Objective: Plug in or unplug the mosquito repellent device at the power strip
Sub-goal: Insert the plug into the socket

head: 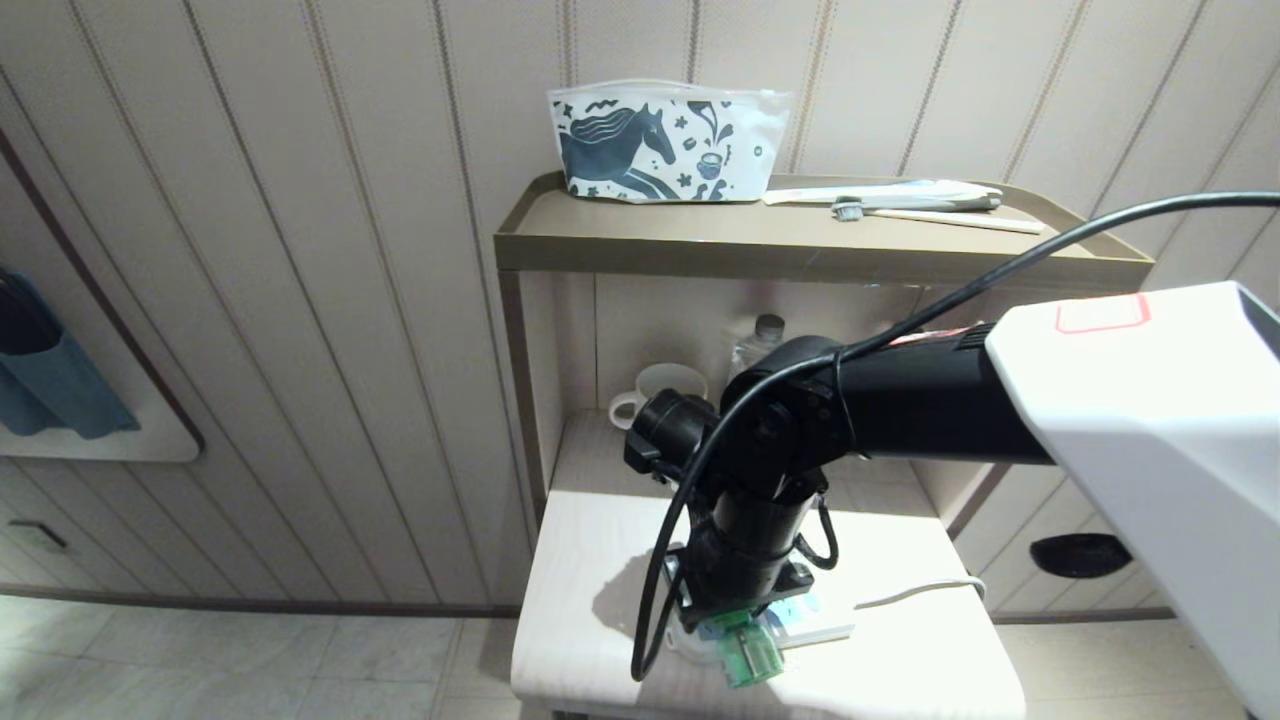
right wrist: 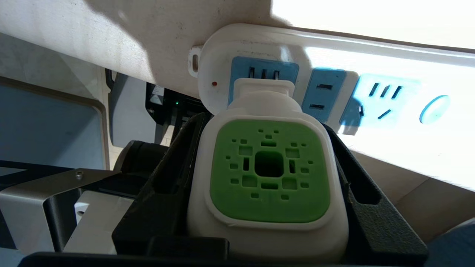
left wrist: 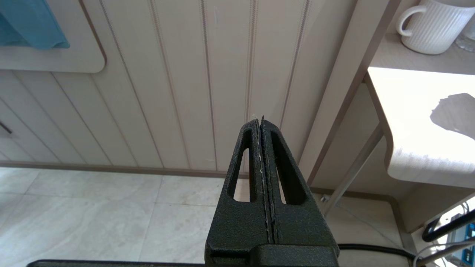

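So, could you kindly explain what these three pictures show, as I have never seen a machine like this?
This is a two-armed robot on wheels. One picture comes from a camera on its head, looking down at a small white table beside a shelf unit. The other two come from cameras on its wrists, just behind each claw.

The black arm in the head view is the right one. Its right claw grips a mosquito repellent device, white with a green face, whose plug end meets the end socket of the power strip lying on the table. Whether the prongs are fully in, I cannot tell.

The left claw is shut, empty and idle, off to the table's side above the floor.

A white mug and a clear bottle sit on the shelf behind.
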{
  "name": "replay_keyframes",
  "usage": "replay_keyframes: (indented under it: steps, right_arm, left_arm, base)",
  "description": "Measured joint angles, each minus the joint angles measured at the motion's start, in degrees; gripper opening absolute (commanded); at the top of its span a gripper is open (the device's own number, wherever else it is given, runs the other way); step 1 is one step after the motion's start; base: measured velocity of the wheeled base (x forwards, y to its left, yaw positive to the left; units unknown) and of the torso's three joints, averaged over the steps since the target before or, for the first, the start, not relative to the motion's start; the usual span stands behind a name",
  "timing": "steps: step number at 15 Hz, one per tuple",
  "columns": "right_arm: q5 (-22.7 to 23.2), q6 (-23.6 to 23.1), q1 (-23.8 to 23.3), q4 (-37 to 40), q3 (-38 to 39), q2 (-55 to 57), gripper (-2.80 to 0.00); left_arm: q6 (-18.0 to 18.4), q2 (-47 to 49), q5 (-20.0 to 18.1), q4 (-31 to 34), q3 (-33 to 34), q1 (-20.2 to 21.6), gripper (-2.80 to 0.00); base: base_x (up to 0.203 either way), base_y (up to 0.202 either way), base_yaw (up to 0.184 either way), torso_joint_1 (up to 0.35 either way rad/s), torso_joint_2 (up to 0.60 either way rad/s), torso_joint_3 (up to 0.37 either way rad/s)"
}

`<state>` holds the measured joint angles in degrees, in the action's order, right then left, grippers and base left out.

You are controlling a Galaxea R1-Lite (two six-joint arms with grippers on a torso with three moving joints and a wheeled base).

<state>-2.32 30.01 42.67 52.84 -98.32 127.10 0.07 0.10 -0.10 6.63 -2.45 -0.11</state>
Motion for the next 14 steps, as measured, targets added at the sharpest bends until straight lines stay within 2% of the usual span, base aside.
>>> replay_keyframes:
  steps: [14]
  right_arm:
    - [-0.33,-0.17,-0.37,0.14,-3.44,1.64,-2.8]
  left_arm:
    - [0.02,0.0,-0.01,0.01,0.0,0.0,-2.8]
  base:
    - [0.0,0.0,0.0,0.0,0.0,0.0]
